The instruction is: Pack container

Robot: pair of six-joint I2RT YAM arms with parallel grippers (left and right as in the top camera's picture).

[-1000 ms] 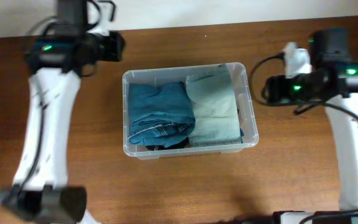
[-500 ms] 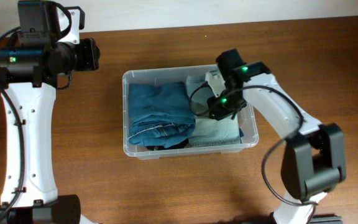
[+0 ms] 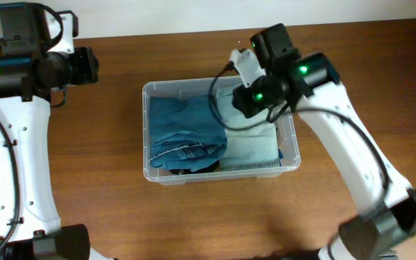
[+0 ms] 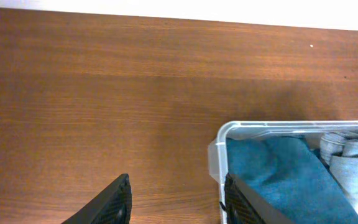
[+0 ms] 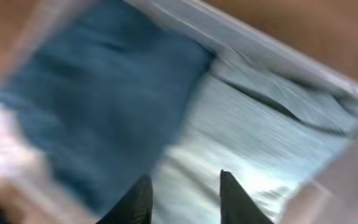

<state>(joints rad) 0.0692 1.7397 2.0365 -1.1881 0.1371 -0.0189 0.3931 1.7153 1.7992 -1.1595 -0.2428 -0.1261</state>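
Observation:
The clear plastic container (image 3: 289,126) sits mid-table and holds folded dark blue jeans (image 3: 183,130) on the left and a folded pale blue-grey garment (image 3: 255,144) on the right. My right gripper (image 3: 226,115) hovers over the container's back middle; in the blurred right wrist view its fingers (image 5: 182,193) are open and empty above the pale garment (image 5: 260,149) and the jeans (image 5: 104,106). My left gripper (image 4: 176,199) is open and empty over bare table, left of the container's corner (image 4: 219,140). The left arm (image 3: 42,65) is at the far left.
The brown wooden table (image 3: 215,217) runs to a pale wall strip along the back edge (image 3: 193,11). The right arm's links (image 3: 352,152) stretch over the table to the container's right.
My right arm swung from the right side over the container, then shifted toward its back middle. My left arm moved further left, away from the container.

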